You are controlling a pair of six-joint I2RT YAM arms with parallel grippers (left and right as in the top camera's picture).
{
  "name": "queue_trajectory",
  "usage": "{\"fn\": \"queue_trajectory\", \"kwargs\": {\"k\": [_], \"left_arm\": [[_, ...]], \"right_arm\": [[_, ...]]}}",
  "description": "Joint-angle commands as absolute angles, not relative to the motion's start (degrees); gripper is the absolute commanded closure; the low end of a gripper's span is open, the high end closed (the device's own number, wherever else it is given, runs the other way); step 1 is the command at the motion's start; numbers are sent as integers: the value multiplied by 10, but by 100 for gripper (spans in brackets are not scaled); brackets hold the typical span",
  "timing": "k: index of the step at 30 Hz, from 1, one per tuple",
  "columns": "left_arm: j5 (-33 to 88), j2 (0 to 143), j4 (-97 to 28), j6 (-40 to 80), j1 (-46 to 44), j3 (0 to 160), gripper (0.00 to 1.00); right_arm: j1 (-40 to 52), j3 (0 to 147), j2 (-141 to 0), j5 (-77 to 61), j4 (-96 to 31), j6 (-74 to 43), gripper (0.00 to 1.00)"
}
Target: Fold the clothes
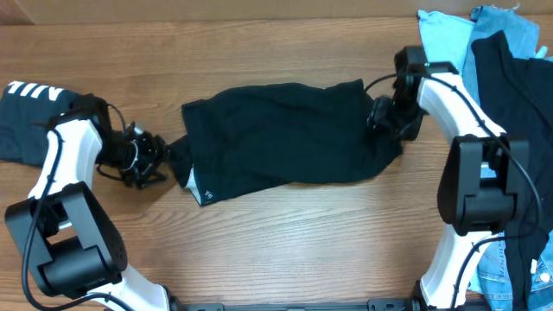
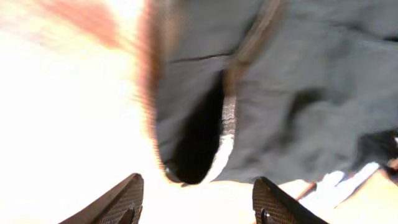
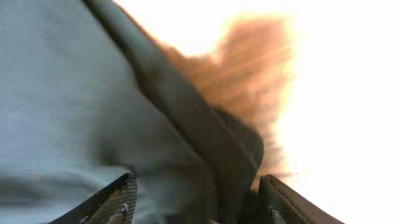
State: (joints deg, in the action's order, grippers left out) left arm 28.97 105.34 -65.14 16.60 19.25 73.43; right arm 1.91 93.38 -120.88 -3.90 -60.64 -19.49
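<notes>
Right, I have the plain black fabric tee (image 1: 285, 134) lying crumpled across the wooden table (image 1: 285, 250), stretched between my two grippers. The left gripper (image 2: 199, 211) is spread wide with nothing in it. A dark opening in the tee, edged by a pale hem strip, sits just ahead of its fingertips. The right gripper (image 3: 199, 208) is spread wide too, and a folded black edge of the tee lies in the gap between its fingers, unclamped. Behind that gripper, a light-blue garment (image 1: 441, 34) and a denim-blue garment (image 1: 505, 22) lie heaped.
</notes>
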Motion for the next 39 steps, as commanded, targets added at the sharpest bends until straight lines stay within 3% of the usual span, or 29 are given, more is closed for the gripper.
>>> {"fn": "queue_trajectory", "kwargs": {"k": [1, 3, 6, 10, 18, 23, 24, 25, 26, 27, 29, 35, 39], "left_arm": [[221, 1056, -636, 189, 216, 740, 39], [221, 1056, -589, 189, 212, 740, 38], [234, 1056, -553, 188, 197, 740, 27], [227, 1056, -534, 209, 174, 740, 22], [196, 1090, -536, 232, 172, 725, 20], [256, 1167, -474, 232, 170, 725, 20], [256, 1173, -464, 232, 166, 725, 23], [256, 1174, -455, 232, 161, 725, 33], [260, 1174, -438, 232, 152, 725, 49], [266, 1174, -433, 232, 147, 725, 56], [269, 1174, -431, 232, 142, 725, 96], [268, 1174, -430, 227, 143, 725, 96], [276, 1173, -415, 215, 145, 730, 96]], "right_arm": [[26, 983, -1157, -76, -601, -135, 47], [47, 988, -1146, -91, -597, -115, 47], [81, 988, -1144, -93, -598, -89, 47], [123, 987, -1144, -91, -588, -81, 46], [125, 987, -1144, -91, -594, -81, 46], [125, 988, -1144, -91, -595, -81, 46], [125, 988, -1144, -91, -594, -81, 46], [125, 988, -1144, -91, -594, -81, 46], [125, 987, -1144, -91, -595, -81, 46], [125, 988, -1144, -91, -595, -81, 46], [125, 988, -1144, -91, -595, -81, 46], [141, 995, -1124, -117, -578, -70, 46], [226, 1019, -1088, -162, -578, -10, 47]]}}
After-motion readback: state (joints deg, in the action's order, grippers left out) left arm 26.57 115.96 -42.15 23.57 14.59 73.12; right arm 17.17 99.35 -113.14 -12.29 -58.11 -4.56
